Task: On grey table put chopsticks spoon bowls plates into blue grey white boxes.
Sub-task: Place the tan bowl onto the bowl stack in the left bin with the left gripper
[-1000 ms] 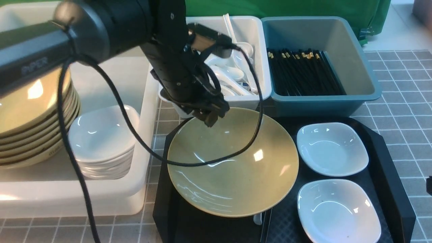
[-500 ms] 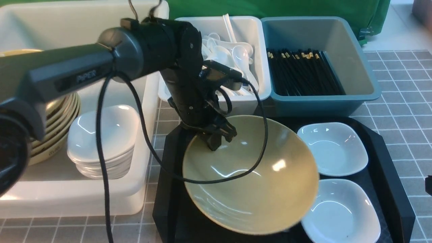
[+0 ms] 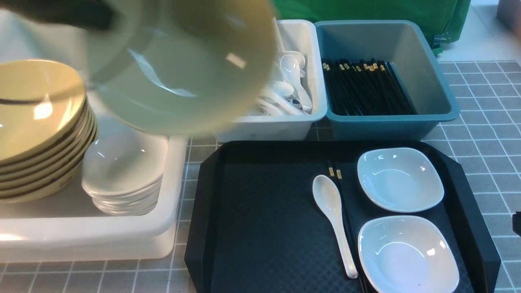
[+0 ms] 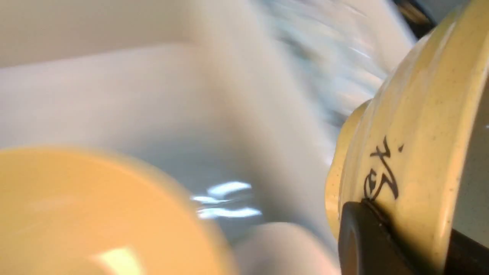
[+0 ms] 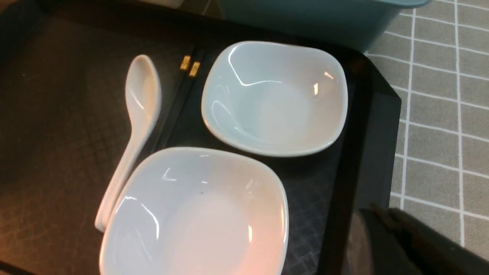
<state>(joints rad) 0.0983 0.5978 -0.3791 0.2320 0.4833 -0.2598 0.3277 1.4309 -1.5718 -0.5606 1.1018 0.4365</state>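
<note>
Left wrist view: the left tool clenches a bowl bearing dark handwritten marks; the box behind blurs.

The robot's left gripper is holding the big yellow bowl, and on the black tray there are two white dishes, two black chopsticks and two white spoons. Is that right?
Not quite: the black tray has only one white spoon, as the front view shows. The rest is right.
</note>
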